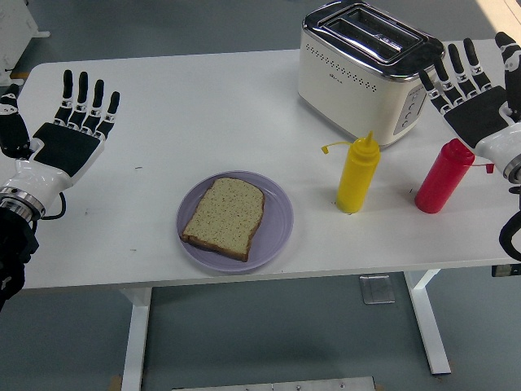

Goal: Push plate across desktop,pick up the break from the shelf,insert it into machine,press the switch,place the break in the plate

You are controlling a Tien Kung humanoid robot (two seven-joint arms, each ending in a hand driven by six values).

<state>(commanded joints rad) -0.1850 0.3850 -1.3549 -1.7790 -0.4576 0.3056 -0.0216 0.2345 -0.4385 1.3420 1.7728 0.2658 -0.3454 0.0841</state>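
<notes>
The bread (223,217) lies flat on the purple plate (279,220) near the table's (203,114) front edge, well apart from the toaster (362,69) at the far right. The left hand (61,138) hovers at the left edge, fingers spread, holding nothing. The right hand (476,102) is likewise splayed and empty just beside the toaster, above the red bottle (444,175); a yellow bottle (358,173) stands between plate and red bottle.

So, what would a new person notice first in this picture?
Probably the slice of bread on the purple plate near the table's front edge. Next, the yellow squeeze bottle and red squeeze bottle before the cream toaster, between two open hands, left hand, right hand.
</notes>
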